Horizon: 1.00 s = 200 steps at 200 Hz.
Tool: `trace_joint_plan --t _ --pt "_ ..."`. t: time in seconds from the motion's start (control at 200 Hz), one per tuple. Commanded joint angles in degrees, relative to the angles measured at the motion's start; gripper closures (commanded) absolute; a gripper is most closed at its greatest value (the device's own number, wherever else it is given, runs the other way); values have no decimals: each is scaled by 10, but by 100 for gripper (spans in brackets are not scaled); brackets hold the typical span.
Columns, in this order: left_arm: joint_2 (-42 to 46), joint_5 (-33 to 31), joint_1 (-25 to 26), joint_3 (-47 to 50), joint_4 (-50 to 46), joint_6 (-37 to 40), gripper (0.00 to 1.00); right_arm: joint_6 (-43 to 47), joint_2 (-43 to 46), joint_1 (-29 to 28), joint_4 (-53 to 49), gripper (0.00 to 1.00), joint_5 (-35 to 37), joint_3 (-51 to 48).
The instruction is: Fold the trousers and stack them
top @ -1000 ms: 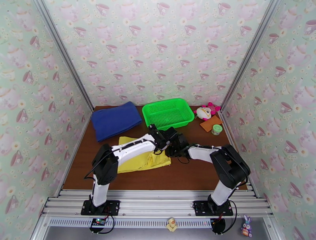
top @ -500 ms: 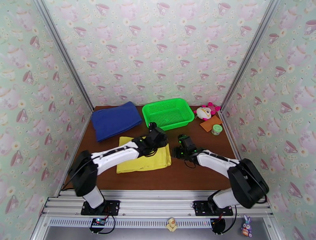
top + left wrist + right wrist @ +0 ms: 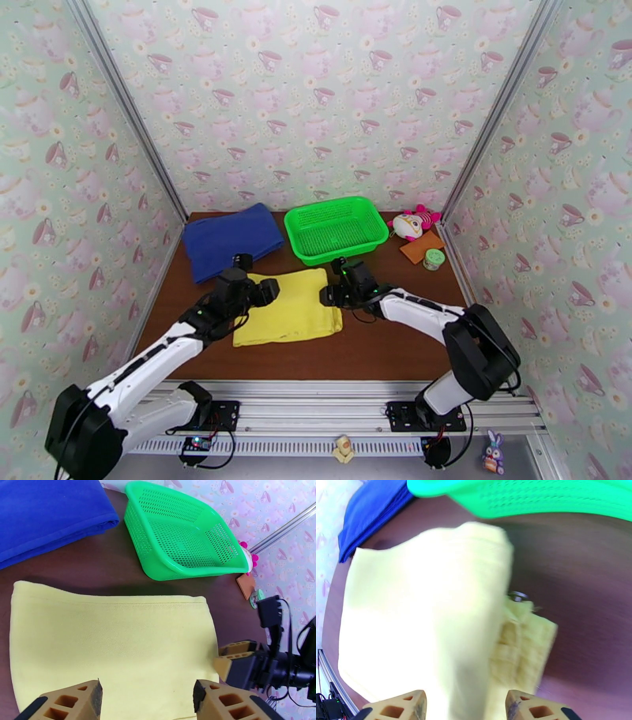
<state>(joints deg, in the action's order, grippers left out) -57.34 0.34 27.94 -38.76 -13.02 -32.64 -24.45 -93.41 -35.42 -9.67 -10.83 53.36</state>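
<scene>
The yellow trousers (image 3: 291,317) lie folded into a flat rectangle mid-table, in front of the green basket (image 3: 336,227). My left gripper (image 3: 266,291) hovers over their left part, open, nothing between its fingers; the left wrist view has the cloth (image 3: 110,638) spread smooth below that gripper (image 3: 146,695). My right gripper (image 3: 327,295) is at the trousers' right edge, also open. In the blurred right wrist view, a bunched waistband with a metal button (image 3: 518,596) pokes out from under the top layer (image 3: 422,630), above the open right gripper (image 3: 462,705).
A folded dark blue cloth (image 3: 231,239) lies at the back left, touching nothing. A plush toy (image 3: 415,223), a brown coaster (image 3: 421,247) and a small jar (image 3: 433,259) sit at the back right. Bare brown table (image 3: 395,339) stretches in front and to the right of the trousers.
My left gripper has drawn back leftward from the trousers' right edge to their left part. The right gripper backed off, then came in again. The cloth now lies flatter.
</scene>
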Motion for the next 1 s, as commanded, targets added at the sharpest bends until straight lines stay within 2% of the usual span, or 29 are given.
trace_joint_plan --t 0.0,0.065,0.125,0.16,0.466,0.606,0.676,0.821,0.997 --pt "43 27 -14 15 -23 20 35 7 -33 -10 -7 55 -8 35" --pt "55 31 -24 24 -29 21 34 6 -43 -15 -13 72 -13 47" --pt "60 38 -32 32 -27 18 34 5 -43 -22 -21 95 -11 58" --pt "61 43 -35 36 -23 16 34 7 -41 -26 -28 100 -9 65" --pt "-2 67 -37 14 -33 49 34 -4 37 -38 -124 100 14 112" --pt "-5 59 -36 16 -20 56 34 -13 55 -35 -183 100 56 124" --pt "-10 58 -36 11 -22 62 34 -15 57 -25 -183 100 68 108" --pt "-18 45 -37 11 -27 70 35 -8 25 10 -151 99 37 70" --pt "-28 13 -38 9 -42 85 35 -1 -13 15 -111 99 22 49"
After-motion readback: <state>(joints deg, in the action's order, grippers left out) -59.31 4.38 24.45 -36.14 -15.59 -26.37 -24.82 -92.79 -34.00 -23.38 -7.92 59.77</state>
